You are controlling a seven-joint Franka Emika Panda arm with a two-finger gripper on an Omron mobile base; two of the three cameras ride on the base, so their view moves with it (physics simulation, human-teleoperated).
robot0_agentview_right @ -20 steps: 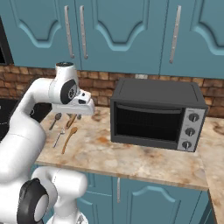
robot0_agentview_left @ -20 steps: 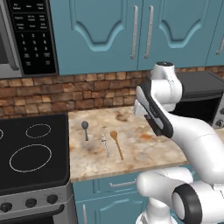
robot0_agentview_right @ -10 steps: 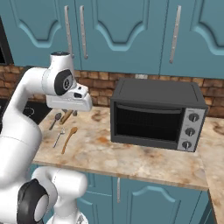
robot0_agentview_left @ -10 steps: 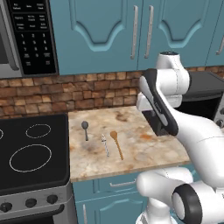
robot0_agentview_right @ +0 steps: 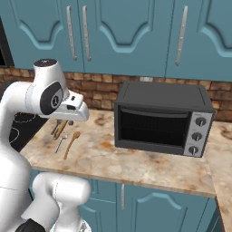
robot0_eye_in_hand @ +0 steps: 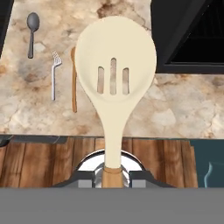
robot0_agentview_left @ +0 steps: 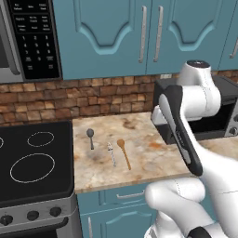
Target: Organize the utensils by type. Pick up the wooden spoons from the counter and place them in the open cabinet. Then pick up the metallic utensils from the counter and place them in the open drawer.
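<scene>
My gripper (robot0_eye_in_hand: 113, 177) is shut on the handle of a wooden spoon (robot0_eye_in_hand: 114, 74) with a pale cream slotted bowl, held high over the counter (robot0_eye_in_hand: 175, 105). Below it lie three utensils side by side. The dark-grey metal spoon (robot0_eye_in_hand: 32, 30) (robot0_agentview_left: 90, 137) is nearest the stovetop. Beside it is the thin silver utensil (robot0_eye_in_hand: 54, 74) (robot0_agentview_left: 111, 153). The orange-brown wooden spoon (robot0_eye_in_hand: 74, 83) (robot0_agentview_left: 123, 152) (robot0_agentview_right: 71, 144) lies partly behind the held bowl in the hand view. The open cabinet is out of view.
A black toaster oven (robot0_agentview_right: 161, 118) stands on the counter right of the utensils. The black stovetop (robot0_agentview_left: 32, 162) adjoins the counter on the left. Teal upper cabinet doors (robot0_agentview_left: 116, 32) overhead are shut. A brick backsplash (robot0_agentview_left: 93, 97) runs behind.
The arm has risen and drawn back a little toward its base, carrying the cream spoon. The three utensils on the counter have not moved.
</scene>
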